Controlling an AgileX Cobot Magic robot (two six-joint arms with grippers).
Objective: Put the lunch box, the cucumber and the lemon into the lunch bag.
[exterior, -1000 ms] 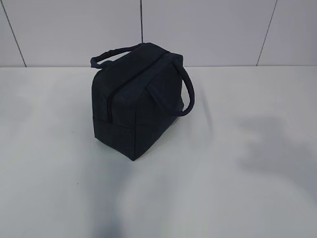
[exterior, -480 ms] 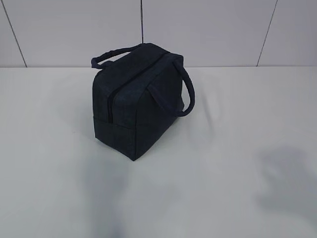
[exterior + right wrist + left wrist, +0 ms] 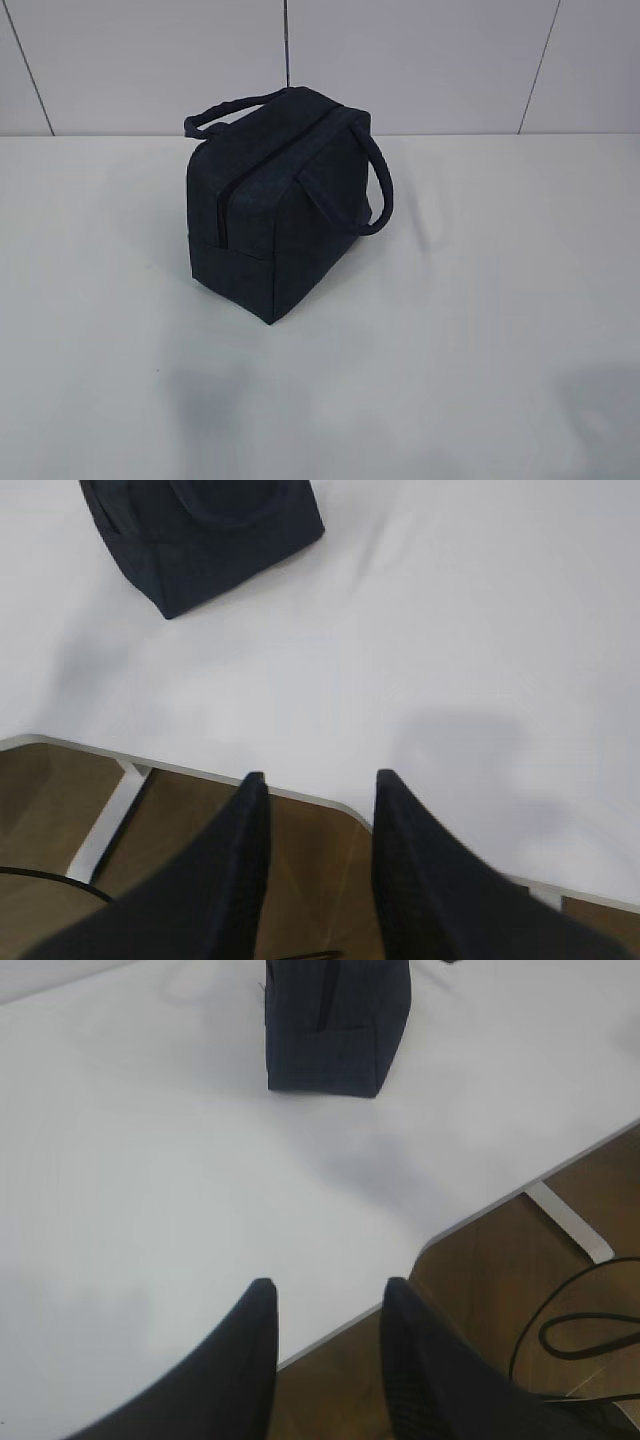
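Well apart from both empty, parted hands, lunch bag upright.

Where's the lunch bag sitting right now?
In the exterior view the lunch bag stands alone on the white table, left of centre and towards the back wall; both wrist views show it well beyond the empty jaws.

One lunch bag with two handles stands on one bench. Two hands show, left and right.
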